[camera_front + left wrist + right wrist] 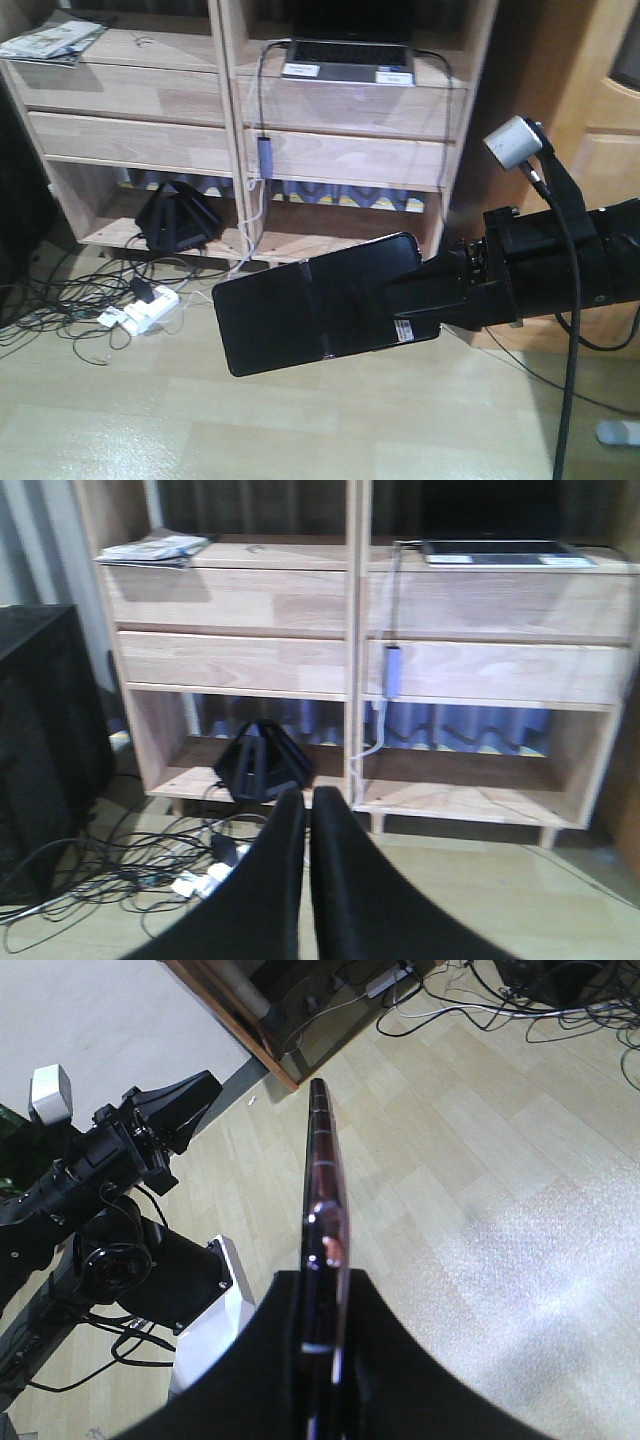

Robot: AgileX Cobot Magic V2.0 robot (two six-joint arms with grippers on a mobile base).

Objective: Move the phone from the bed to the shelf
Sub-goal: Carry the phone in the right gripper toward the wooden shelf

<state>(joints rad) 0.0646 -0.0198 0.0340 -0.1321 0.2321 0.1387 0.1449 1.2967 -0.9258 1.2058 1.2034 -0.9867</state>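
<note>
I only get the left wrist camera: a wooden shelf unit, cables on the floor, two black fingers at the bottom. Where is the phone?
Observer: The right gripper holds the phone in the air, in front of the shelf and over the floor.
Operator: Held how?
Observer: By one end, next to a small white sticker. The rest juts out free.
Operator: Is it clamped across its thin side?
Observer: No. The right wrist camera sees it edge-on, with its pinkish rim running out from between the two fingers, which press on its broad faces.
</note>
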